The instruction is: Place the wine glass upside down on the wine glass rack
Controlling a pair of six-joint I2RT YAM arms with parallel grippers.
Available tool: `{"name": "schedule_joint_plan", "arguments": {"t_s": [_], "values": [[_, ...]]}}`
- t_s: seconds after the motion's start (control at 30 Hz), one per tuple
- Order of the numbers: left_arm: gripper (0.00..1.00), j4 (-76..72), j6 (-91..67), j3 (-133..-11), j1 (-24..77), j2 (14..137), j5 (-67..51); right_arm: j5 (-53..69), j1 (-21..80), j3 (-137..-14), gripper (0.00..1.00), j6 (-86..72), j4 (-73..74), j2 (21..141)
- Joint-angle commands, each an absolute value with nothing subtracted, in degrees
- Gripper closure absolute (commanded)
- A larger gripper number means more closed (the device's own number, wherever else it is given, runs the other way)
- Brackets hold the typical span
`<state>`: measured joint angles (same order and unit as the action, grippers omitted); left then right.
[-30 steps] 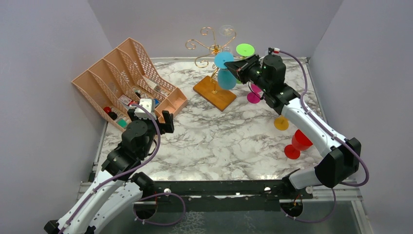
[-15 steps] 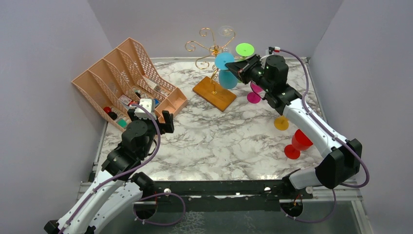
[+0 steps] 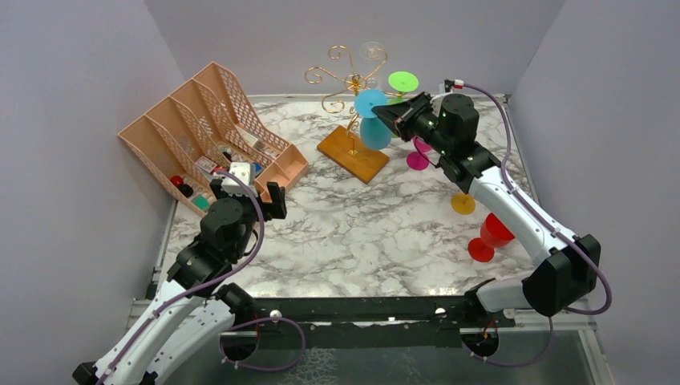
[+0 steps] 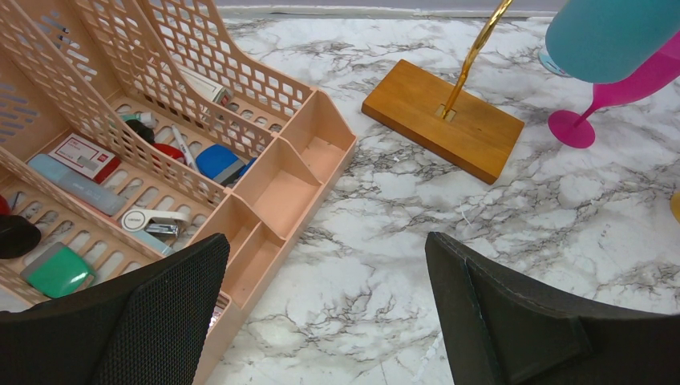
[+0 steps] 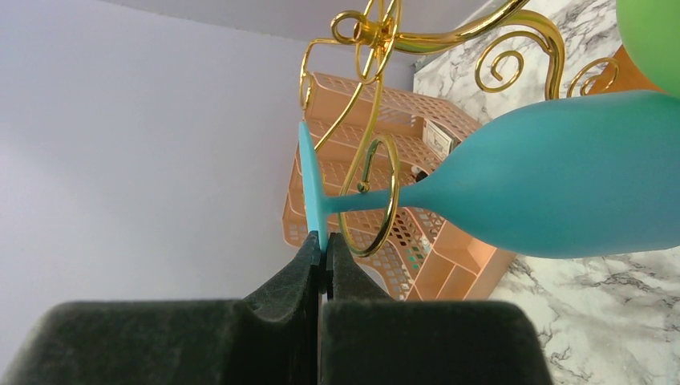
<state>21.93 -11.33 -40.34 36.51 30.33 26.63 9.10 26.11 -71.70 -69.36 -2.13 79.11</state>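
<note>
Bright, even light fills every view, leaving only faint, soft shadows on the worktop point(image 3: 361, 233). A pale sheen glares along its near edge; focus is sharp.

The white, grey-veined marble surface point(image 3: 361, 233) carries 5 things. A rectangular orange-brown wooden base point(image 3: 353, 152), the rack's foot, sits toward the back. Left of that base sits a peach plastic mesh organiser point(image 3: 210, 128). Just right of the base stands a magenta plastic wine glass point(image 3: 417, 159). Farther right and nearer are a yellow-orange disc-shaped piece point(image 3: 463, 202) and a red plastic wine glass point(image 3: 491, 237).
</note>
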Motion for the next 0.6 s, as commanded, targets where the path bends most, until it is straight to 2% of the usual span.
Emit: {"name": "schedule_joint_plan", "arguments": {"t_s": [0.0, 0.43, 0.57], "values": [[0.01, 20.16, -10.81, -39.64, 36.82, 30.32, 27.24, 8.49, 25.4, -71.08, 0.99, -69.03, -3.15, 77.28], [0.01, 20.07, -10.72, -39.64, 36.83, 30.55, 26.94, 2.22, 24.87, -69.1, 0.99, -70.75, -1.49, 74.85], [0.01, 20.04, -10.72, -39.64, 36.83, 30.62, 26.96, 1.66, 24.87, -68.84, 0.9, -71.03, -0.49, 74.78]]}}
